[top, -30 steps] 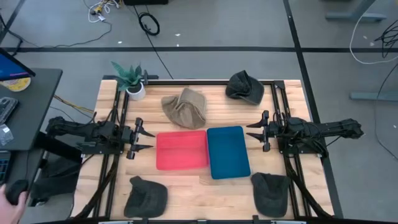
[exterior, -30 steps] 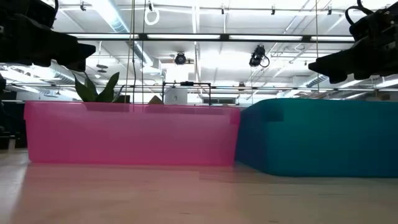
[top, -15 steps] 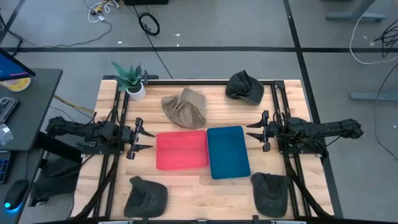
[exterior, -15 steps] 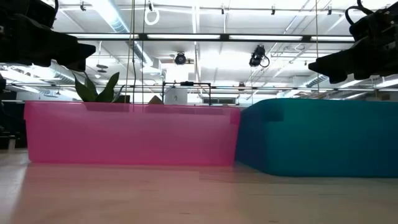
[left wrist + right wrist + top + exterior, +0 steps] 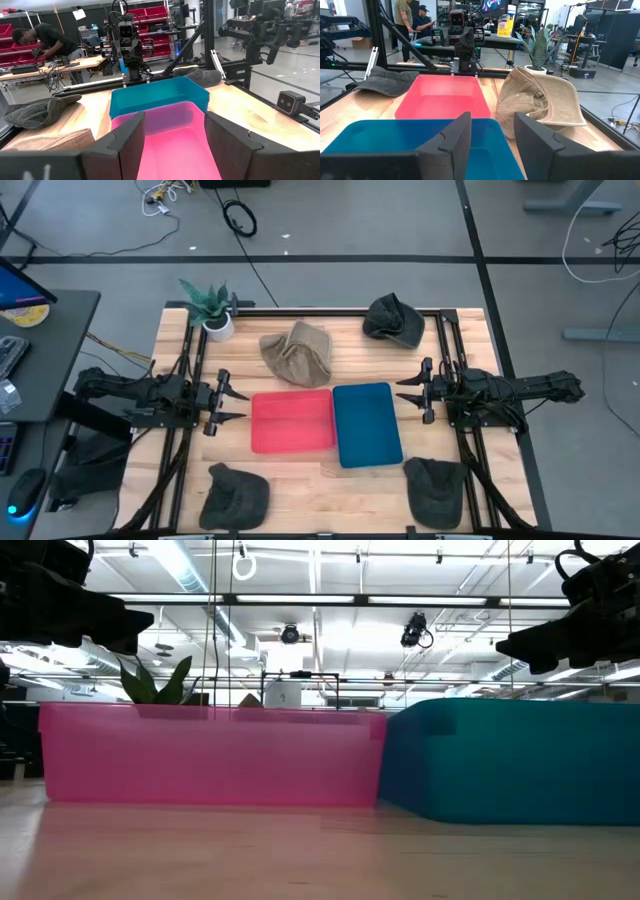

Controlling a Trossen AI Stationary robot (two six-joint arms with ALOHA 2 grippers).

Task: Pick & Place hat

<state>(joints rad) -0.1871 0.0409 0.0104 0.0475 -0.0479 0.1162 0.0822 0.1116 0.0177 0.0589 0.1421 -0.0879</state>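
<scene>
We see the left gripper (image 5: 236,406) with its jaws released and nothing between them, held above the desk (image 5: 300,470) just off the left side of the pink bin (image 5: 292,421) and pointing toward it. In the left wrist view its two dark fingers (image 5: 131,141) stand apart, with the pink bin framed in the gap and the blue bin (image 5: 159,95) behind it. The right gripper (image 5: 410,391) mirrors this on the other side, jaws also released and empty, facing the right side of the blue bin (image 5: 367,423); from its own wrist camera we see its fingers (image 5: 456,138) spread over the blue bin's near edge. The two bins sit side by side, touching, in the middle of the desk, and from the low view the pink bin (image 5: 210,755) and blue bin (image 5: 510,760) fill the scene while both arms hang above them. Four hats lie on the desk, none in either bin. The tan hat (image 5: 298,353) rests crumpled just behind the pink bin, and in the right wrist view it lies beside that bin. A dark hat (image 5: 392,319) sits at the far right corner, another dark hat (image 5: 235,496) at the near left corner, and a third dark hat (image 5: 437,489) at the near right corner. A potted plant (image 5: 209,306) stands at the far left corner.
</scene>
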